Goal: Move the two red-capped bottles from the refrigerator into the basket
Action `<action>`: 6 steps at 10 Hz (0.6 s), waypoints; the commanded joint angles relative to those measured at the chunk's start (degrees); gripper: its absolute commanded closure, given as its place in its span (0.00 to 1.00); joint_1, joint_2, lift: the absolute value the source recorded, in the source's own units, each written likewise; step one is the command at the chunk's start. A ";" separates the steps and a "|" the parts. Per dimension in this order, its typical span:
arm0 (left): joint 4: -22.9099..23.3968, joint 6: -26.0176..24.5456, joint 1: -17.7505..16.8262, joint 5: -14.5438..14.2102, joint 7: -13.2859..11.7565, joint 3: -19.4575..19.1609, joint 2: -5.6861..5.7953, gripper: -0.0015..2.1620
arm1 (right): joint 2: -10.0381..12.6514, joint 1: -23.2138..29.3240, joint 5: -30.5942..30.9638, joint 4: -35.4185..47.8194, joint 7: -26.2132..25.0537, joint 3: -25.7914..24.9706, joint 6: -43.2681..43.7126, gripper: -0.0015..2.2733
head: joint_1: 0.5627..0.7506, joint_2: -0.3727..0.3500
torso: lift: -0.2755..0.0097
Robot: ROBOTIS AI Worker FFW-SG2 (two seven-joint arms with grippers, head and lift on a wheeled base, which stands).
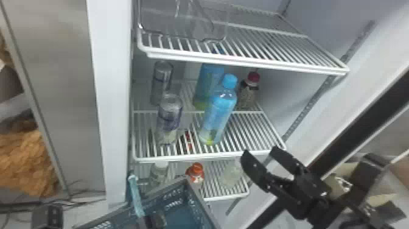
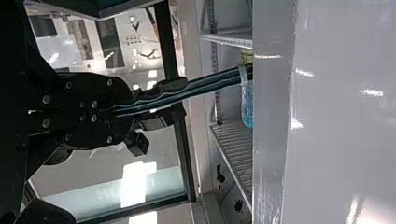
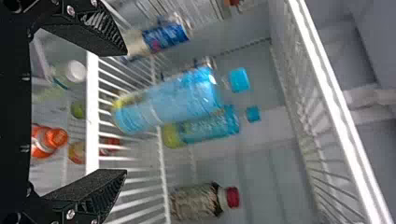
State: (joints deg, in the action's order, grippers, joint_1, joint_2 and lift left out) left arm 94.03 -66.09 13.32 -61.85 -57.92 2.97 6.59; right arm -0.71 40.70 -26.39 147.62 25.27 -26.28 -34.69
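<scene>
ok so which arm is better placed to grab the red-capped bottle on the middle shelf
Right, I'd say: the right gripper is open and empty, facing the middle shelf where the red-capped bottle stands, while the left gripper is shut on the basket.
</scene>
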 commanded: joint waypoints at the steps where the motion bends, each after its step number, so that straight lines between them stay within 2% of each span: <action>1: 0.12 0.00 0.04 -0.08 0.00 0.00 0.09 0.54 | 0.10 -1.47 0.57 -2.29 -1.01 0.23 3.90 0.05 | 0.70 0.03 | 0.97; 6: -0.02 0.00 0.04 -0.08 0.00 0.12 0.00 0.54 | 0.10 -7.94 4.46 -11.29 -3.83 0.23 13.04 0.05 | 0.70 0.03 | 0.97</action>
State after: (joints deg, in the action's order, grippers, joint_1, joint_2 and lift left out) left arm 94.01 -66.09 13.36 -61.94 -57.92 3.10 6.64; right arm -0.60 33.56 -22.52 137.35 21.50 -26.05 -22.55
